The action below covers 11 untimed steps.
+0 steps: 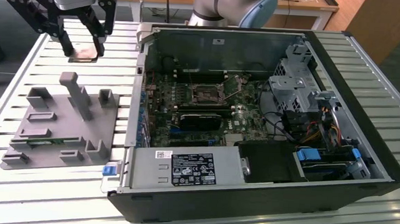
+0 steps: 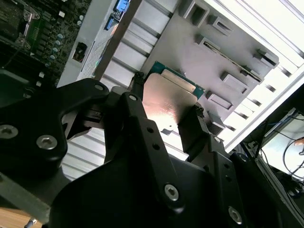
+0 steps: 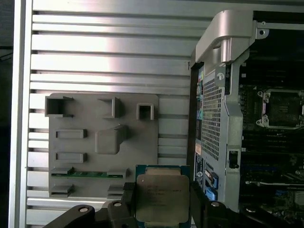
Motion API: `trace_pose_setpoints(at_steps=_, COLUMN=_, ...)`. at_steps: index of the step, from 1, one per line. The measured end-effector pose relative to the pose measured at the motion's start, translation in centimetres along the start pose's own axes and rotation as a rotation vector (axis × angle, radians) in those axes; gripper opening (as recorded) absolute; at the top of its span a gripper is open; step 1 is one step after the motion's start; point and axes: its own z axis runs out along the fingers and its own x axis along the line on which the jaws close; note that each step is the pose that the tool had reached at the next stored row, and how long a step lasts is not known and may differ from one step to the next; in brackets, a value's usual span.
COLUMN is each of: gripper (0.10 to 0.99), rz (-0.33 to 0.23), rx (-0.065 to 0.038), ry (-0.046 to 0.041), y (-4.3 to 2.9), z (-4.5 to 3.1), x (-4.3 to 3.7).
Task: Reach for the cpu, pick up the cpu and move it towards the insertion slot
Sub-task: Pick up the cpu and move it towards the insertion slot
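Above the slatted metal counter (image 1: 59, 187), at the exterior view's left, the robot arm's black gripper (image 1: 84, 48) hangs with its fingers clamped on the cpu (image 1: 84, 53), the chip held flat between the two fingertips and lifted clear of the surface. In the first wrist view the cpu (image 3: 163, 198) shows its silvery top and thin rim, pinched on two opposite edges by the gripper (image 3: 163, 202); in the second wrist view the same chip (image 2: 169, 102) gleams between the dark fingers (image 2: 137, 90).

Below the gripper, nearer the camera in the exterior view, lies the grey plastic fixture (image 1: 62, 125) with its raised blocks, a thin green circuit strip (image 1: 44, 142) resting in one of its holders.

To the exterior view's right of the gripper stands the open computer case (image 1: 265, 187), its motherboard exposed. The insertion slot (image 1: 206, 93), a square socket with a metal frame around a dark centre, sits well apart from the held cpu, beyond the case's near wall; the first wrist view shows it (image 3: 283, 108) inside the case.
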Motion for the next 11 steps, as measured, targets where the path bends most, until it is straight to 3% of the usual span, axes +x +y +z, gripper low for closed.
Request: trace_pose_setpoints(at_steps=11, gripper=0.541, rz=0.000, rx=0.000, ry=0.0020, y=-0.04, z=-0.01, x=-2.18)
